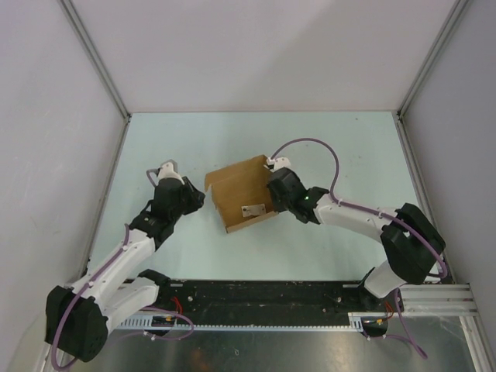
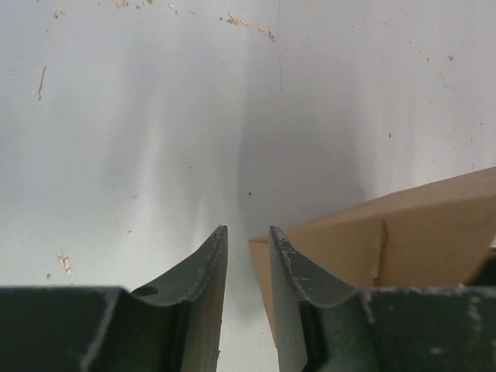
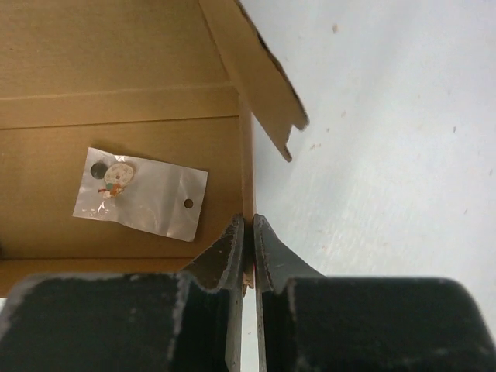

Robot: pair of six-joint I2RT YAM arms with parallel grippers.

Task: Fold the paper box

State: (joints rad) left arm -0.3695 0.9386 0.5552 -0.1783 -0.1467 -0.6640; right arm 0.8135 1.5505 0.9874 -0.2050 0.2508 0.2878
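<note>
Paper box (image 1: 240, 194) wall is pinched tight in the right pincer (image 3: 249, 225); left pincer (image 2: 248, 230) sits slightly open, empty, beside the corner. I'd brace there before folding that wall up.

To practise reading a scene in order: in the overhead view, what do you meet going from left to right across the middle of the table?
left claw → paper box → right claw

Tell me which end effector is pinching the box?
The right end effector: it clamps the paper box by its wall. The left end effector stands open.
</note>
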